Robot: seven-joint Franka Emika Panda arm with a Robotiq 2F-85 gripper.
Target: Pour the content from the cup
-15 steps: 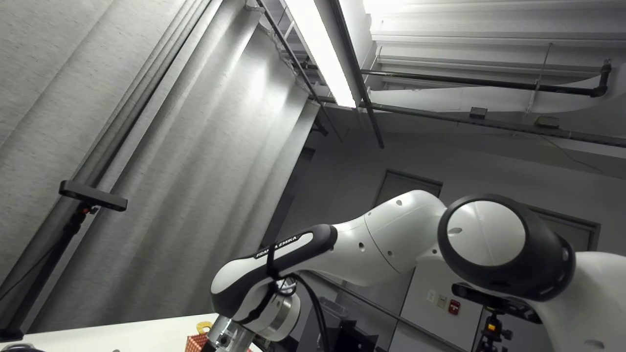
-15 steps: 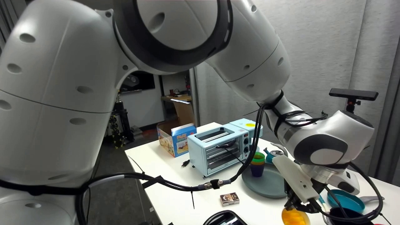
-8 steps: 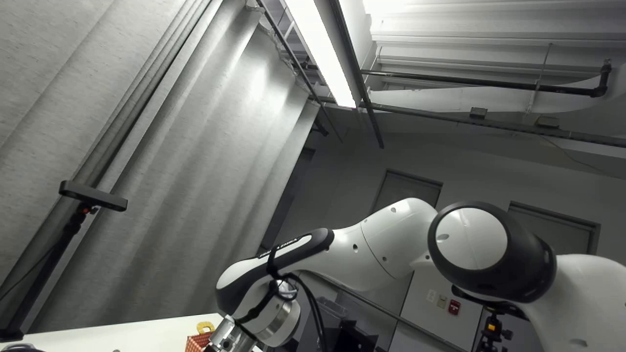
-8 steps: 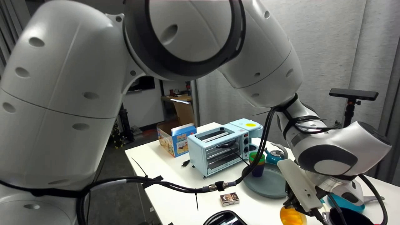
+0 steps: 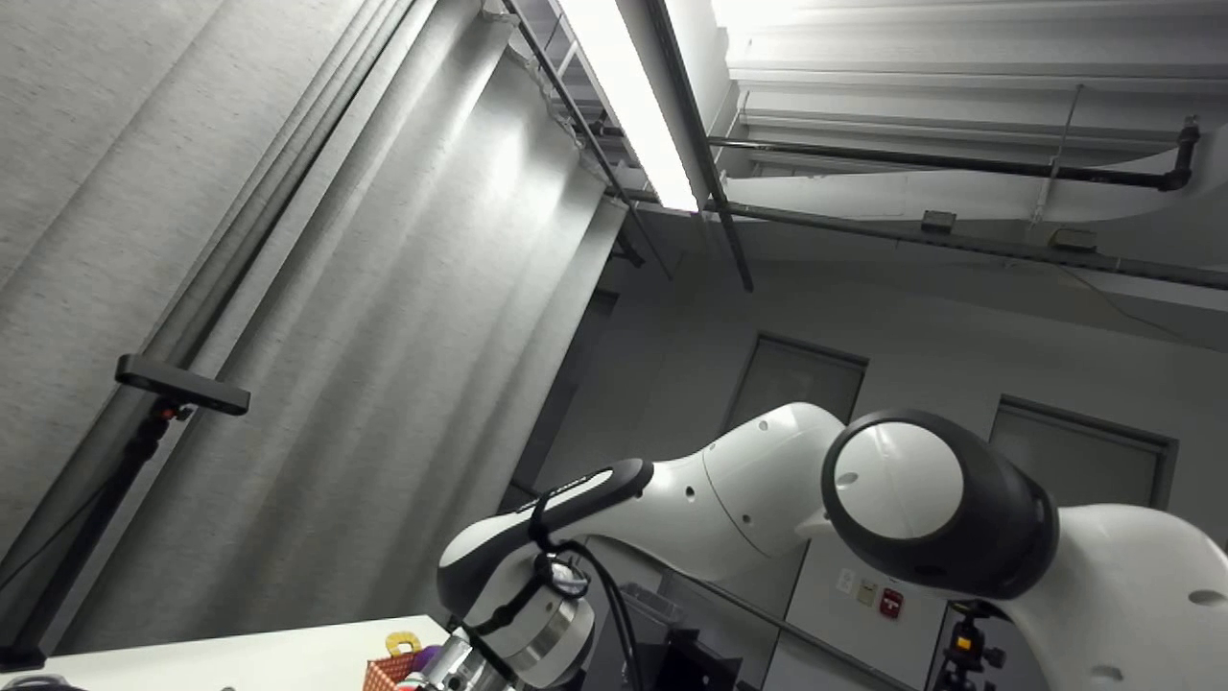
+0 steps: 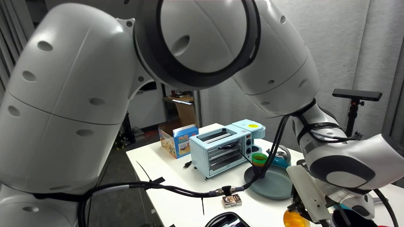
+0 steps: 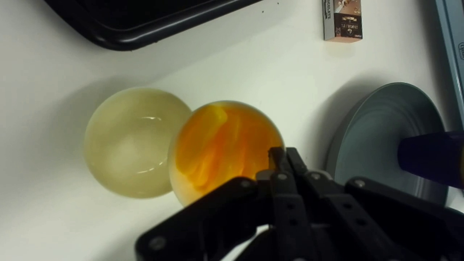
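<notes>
cup (image 6: pixel 295 219), orange-yellow content (image 7: pixel 217 148) inside, held by rim at tips of claw (image 7: pixel 286 156), which is clamped on it. pale yellow bowl (image 7: pixel 123 145) on white surface (image 7: pixel 232 72), partly hidden by cup in wrist view; touching or apart, cannot tell. black tray (image 7: pixel 152 32) near bowl. small box (image 7: pixel 348 21) near tray. grey-green plate (image 7: pixel 366 145) carries stacked cups (image 6: pixel 258 160), green one uppermost. light-blue toaster oven (image 6: pixel 217 148) near plate.

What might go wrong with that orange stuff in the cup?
In the wrist view, the cup only partly overlaps the pale bowl, so if tipped there, some orange contents might land on the white table. The cup also seems pinched only at one edge by the end effector, so it could twist or slip.
</notes>
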